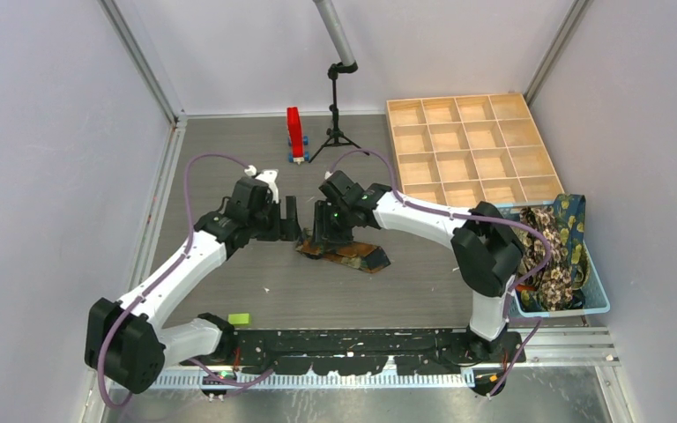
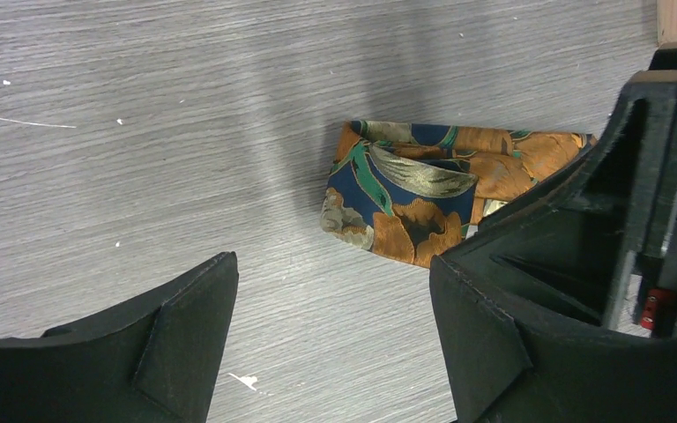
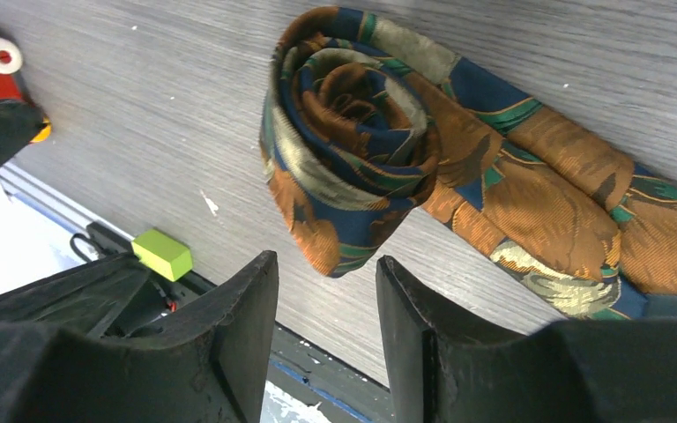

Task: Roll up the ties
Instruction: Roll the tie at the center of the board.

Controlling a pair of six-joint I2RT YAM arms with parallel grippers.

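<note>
One tie (image 3: pixel 353 141), navy with orange, green and cream flowers, lies on the grey table partly rolled into a spiral. Its unrolled tail (image 3: pixel 582 211) runs off to the right. My right gripper (image 3: pixel 326 273) stands open just short of the roll, with nothing between its fingers. My left gripper (image 2: pixel 335 326) is wide open over bare table, a little short of the same tie (image 2: pixel 405 194). From above, both grippers, left (image 1: pixel 289 220) and right (image 1: pixel 322 231), meet over this tie (image 1: pixel 348 254) at mid-table. More patterned ties (image 1: pixel 554 251) are heaped in a basket.
A light blue basket (image 1: pixel 595 304) sits at the right edge. A wooden compartment tray (image 1: pixel 472 150) stands at the back right. A red object (image 1: pixel 295 134) and a black tripod (image 1: pixel 335 132) stand behind. A small green block (image 1: pixel 239 318) lies near the front rail.
</note>
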